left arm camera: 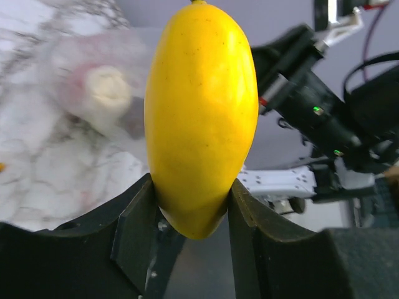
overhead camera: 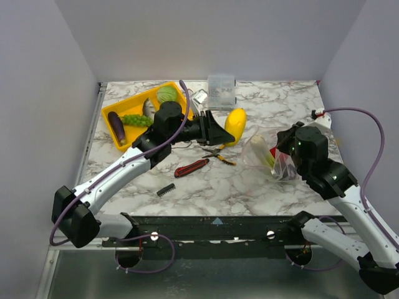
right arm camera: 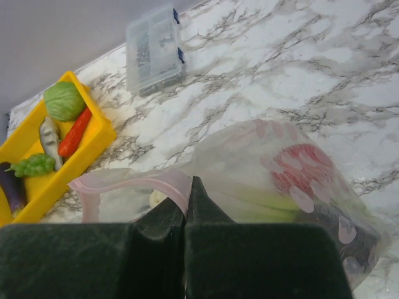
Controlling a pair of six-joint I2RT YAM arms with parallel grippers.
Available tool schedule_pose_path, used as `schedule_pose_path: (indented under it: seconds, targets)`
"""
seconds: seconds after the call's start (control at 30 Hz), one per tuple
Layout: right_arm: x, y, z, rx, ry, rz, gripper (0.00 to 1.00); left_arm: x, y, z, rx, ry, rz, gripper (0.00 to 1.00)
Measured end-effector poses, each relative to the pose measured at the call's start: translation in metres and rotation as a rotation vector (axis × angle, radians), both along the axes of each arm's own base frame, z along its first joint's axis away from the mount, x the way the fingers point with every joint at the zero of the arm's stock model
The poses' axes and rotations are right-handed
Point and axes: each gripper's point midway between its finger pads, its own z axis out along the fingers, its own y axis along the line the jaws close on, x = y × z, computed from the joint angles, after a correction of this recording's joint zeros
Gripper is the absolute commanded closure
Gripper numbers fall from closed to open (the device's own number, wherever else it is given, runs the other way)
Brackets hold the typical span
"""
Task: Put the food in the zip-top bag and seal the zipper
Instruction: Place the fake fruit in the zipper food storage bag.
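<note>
My left gripper (overhead camera: pixel 221 132) is shut on the yellow fruit (overhead camera: pixel 235 125), held above the table left of the zip-top bag (overhead camera: pixel 265 156); the fruit (left arm camera: pixel 201 112) fills the left wrist view between the fingers (left arm camera: pixel 140 230). My right gripper (right arm camera: pixel 188 187) is shut on the bag's pinkish zipper (right arm camera: pixel 131 182), holding the mouth open. Inside the bag lie the celery stalk (right arm camera: pixel 280 202) and the red tomato (right arm camera: pixel 302 165). The cabbage (overhead camera: pixel 166 94), grapes (overhead camera: pixel 136 119), eggplant (overhead camera: pixel 116 125) and fish (overhead camera: pixel 147 106) lie in the yellow tray (overhead camera: pixel 132 139).
A red-handled knife (overhead camera: pixel 191 167) and yellow-handled pliers (overhead camera: pixel 219 156) lie mid-table. A small clear box (overhead camera: pixel 221 90) stands at the back. A small black comb-like part (overhead camera: pixel 164 190) lies near the front. A carrot (right arm camera: pixel 75 132) lies in the tray.
</note>
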Motion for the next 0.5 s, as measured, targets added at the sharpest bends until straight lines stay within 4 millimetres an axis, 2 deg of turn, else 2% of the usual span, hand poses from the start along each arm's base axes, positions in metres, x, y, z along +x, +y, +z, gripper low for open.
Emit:
schedule_pose_path:
  seconds: [0.1, 0.2, 0.4, 0.5]
  targets:
    - [0.004, 0.002, 0.000, 0.011, -0.022, -0.001, 1.00, -0.029, -0.016, 0.010, -0.050, 0.040, -0.083, 0.99]
    - [0.007, 0.004, -0.003, 0.018, -0.034, 0.000, 1.00, -0.049, -0.032, 0.008, -0.061, 0.146, -0.169, 0.98]
    - [0.011, 0.010, -0.011, 0.037, -0.069, 0.023, 1.00, -0.064, -0.052, -0.019, 0.013, 0.380, -0.264, 0.90]
    - [0.010, 0.013, -0.011, 0.039, -0.090, 0.051, 1.00, -0.064, -0.063, -0.020, 0.071, 0.440, -0.307, 0.86]
